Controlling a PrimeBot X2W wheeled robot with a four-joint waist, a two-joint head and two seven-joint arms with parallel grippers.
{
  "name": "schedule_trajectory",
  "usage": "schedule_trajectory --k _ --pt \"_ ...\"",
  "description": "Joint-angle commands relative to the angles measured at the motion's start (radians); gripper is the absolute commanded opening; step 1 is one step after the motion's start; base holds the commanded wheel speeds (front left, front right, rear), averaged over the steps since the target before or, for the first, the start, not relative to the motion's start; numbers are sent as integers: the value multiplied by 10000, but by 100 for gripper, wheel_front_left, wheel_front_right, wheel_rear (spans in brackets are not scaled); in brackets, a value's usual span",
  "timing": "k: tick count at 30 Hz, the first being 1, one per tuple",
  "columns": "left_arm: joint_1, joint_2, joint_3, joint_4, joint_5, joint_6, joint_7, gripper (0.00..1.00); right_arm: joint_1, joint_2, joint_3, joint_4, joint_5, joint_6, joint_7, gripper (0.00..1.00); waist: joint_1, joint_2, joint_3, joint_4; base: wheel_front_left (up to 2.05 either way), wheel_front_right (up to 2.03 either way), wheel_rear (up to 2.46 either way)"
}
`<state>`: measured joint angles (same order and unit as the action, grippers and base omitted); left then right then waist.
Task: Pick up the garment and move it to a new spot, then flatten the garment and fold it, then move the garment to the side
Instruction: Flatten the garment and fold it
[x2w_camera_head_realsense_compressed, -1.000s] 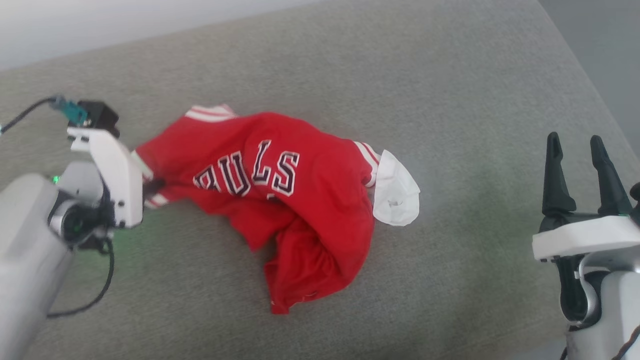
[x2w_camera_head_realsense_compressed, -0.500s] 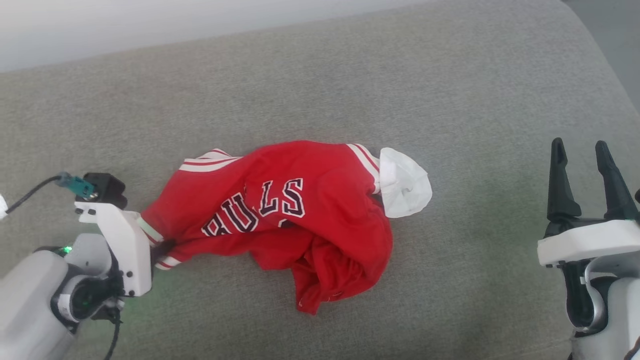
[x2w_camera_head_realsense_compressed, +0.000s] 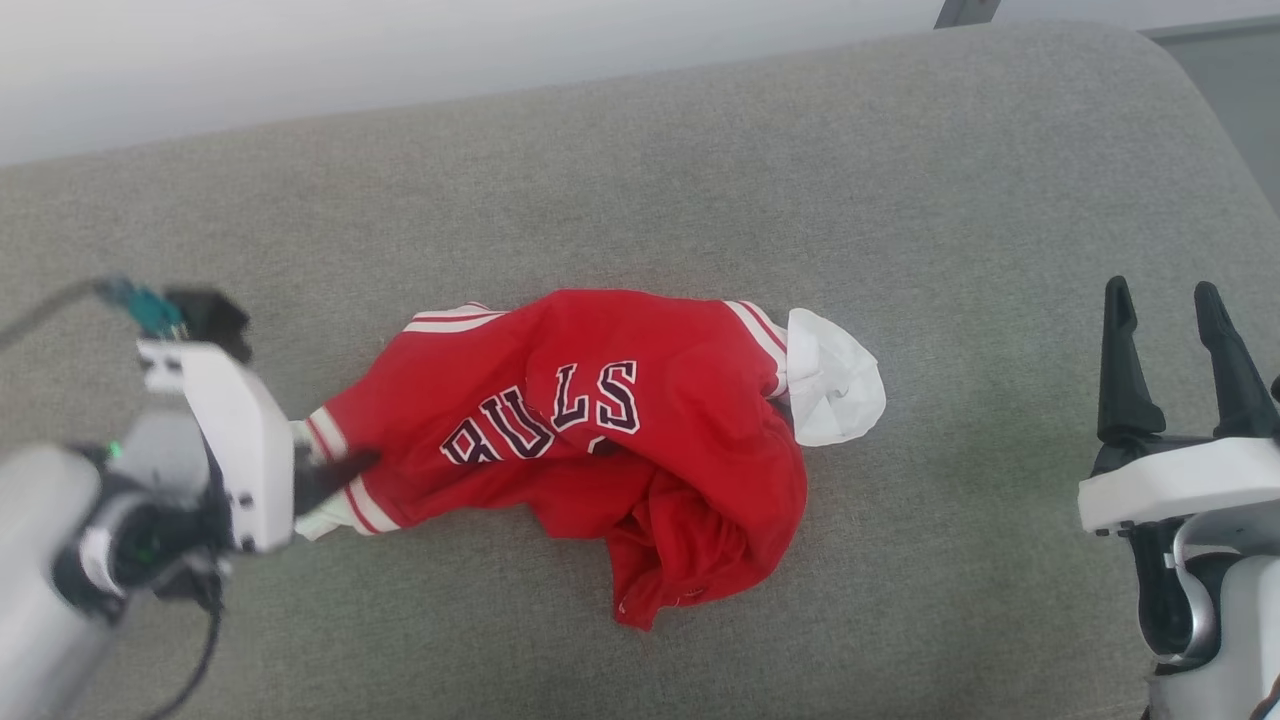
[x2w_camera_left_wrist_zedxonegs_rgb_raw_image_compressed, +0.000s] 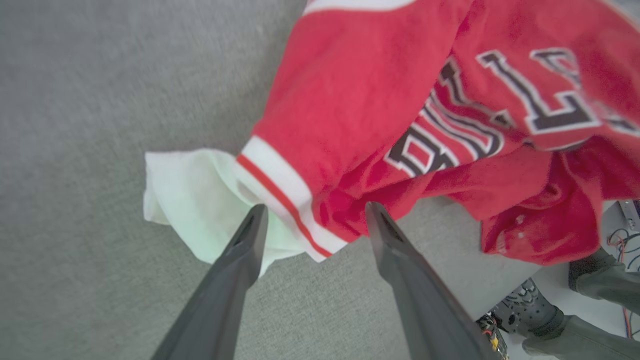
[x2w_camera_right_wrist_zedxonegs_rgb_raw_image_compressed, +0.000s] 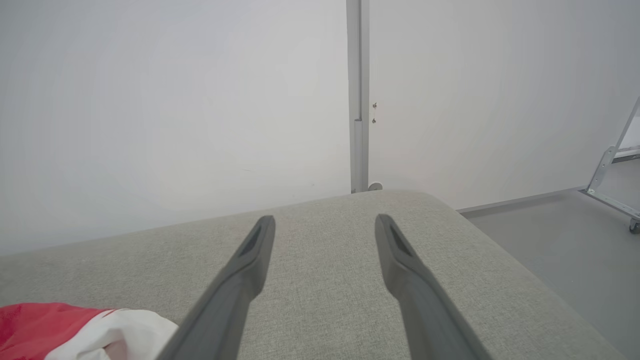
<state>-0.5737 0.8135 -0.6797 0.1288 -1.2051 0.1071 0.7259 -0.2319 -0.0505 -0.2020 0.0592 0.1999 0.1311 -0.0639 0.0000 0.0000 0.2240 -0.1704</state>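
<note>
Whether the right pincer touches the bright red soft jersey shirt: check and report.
Apart. The head view shows bare grey cushion between the right pincer and the bright red soft jersey shirt.

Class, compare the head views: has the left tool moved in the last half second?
Yes. The left tool has shifted up the view, nearer the sofa's back edge, and its fingers straddle the shirt's striped cuff.

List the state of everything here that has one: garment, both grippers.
garment: crumpled, unfolded, lettering up, lying on the grey cushion.
left gripper: open, straddling one sleeve end of the garment, not clamped on it.
right gripper: open, empty, off to the side, apart from the garment.
</note>
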Motion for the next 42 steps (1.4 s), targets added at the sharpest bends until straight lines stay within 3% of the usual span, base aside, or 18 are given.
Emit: schedule_trajectory --k 1,8,19,24,31,32,33,34,37,42 --pt "-214 99 38 -147 -19 87 141 100 61 2 6 -57 -14 -4 23 100 0 0 -20 -3 0 0 0" --pt "-1105 251 109 -30 84 553 899 100 -100 2 183 50 72 -4 -53 100 0 0 -78 -172 0 0 0" --pt "-913 388 -360 1624 164 345 1589 100 107 2 171 -60 18 -4 40 100 0 0 -32 -398 0 0 0" --pt "-1028 91 -474 2339 272 91 1374 100 55 4 178 -198 27 -5 111 100 0 0 168 -382 0 0 0" --pt "-1072 -791 -376 3710 -123 -302 954 100 -138 4 281 -306 88 -5 182 100 0 0 433 -438 0 0 0" --pt "-1117 -898 -374 3945 -90 -424 804 87 -171 2 285 -321 97 -5 163 100 0 0 467 -450 0 0 0" --pt "-1146 -1002 -344 4200 -118 -525 686 7 -190 2 285 -329 123 -5 163 100 0 0 495 -458 0 0 0" --pt "-1146 -1067 -337 4438 -158 -626 632 0 -191 2 279 -331 112 -5 160 100 0 0 511 -464 0 0 0" --pt "-1215 -1094 -370 5037 1 -842 534 0 -192 4 227 -354 95 -5 154 100 0 0 540 -460 0 0 0" --pt "-1588 -598 -1 5344 91 -1022 -8 0 -67 4 71 -406 59 -5 171 100 0 0 479 -364 0 0 0"
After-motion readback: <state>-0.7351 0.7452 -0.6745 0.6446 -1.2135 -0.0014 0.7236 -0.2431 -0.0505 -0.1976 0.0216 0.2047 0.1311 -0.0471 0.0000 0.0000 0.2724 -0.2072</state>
